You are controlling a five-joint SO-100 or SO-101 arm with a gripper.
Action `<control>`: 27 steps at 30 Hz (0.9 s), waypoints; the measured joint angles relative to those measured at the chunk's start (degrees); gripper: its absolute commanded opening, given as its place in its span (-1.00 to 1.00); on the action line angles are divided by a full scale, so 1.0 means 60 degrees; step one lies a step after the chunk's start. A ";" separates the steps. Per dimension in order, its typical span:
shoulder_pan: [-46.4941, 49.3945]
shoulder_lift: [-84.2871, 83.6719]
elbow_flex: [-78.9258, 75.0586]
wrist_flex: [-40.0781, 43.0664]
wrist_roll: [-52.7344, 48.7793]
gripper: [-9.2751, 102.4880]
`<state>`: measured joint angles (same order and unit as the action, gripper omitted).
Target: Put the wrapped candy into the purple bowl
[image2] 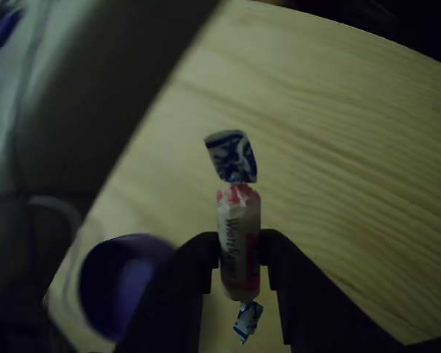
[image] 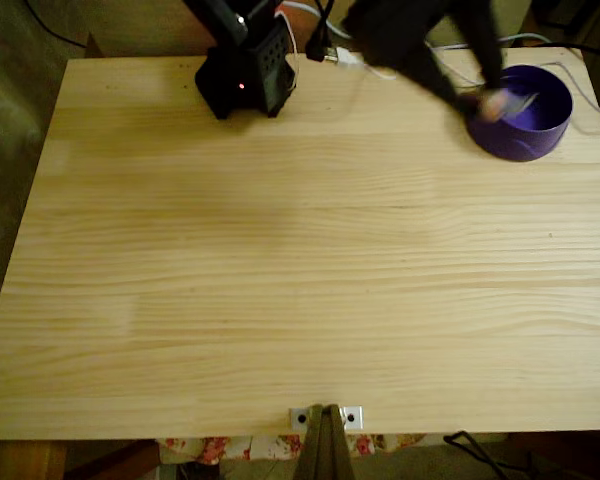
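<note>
In the other view, the candy (image2: pixel 238 243) is being held upright between the two dark fingers (image2: pixel 195 272) of the gripper (image2: pixel 239 268), which is being kept nearly closed, pinching the wrapper's middle; the blue-marked twisted end is being shown above the jaws and the other twist is hanging below them. Past the gripper and lower left in that view, the bowl (image2: pixel 121 283) is being seen blurred, at the edge of the table (image2: pixel 338 147).

In the fixed view, the table's near and middle boards are being left bare, the arm's base (image: pixel 242 75) is being shown at the far edge, and the gripper (image: pixel 492 103) is being held out over the left rim of the bowl (image: pixel 525 135) at the far right corner, with a pale blur at its tip that is being taken for the candy.

The pickup and carry are being judged as done; the release into the bowl is being judged as left, since the candy is not yet being let go
</note>
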<state>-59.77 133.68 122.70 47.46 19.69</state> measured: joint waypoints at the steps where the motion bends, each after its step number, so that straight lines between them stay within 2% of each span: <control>1: -0.0293 0.0000 0.0059 -0.0205 -0.0146 -0.83; 14: -0.2710 -0.2021 0.0469 -0.2476 -0.1875 -0.83; 27: -0.3501 -0.5039 -0.0981 -0.3062 -0.2080 -0.83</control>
<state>-80.77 103.45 116.81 29.09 7.21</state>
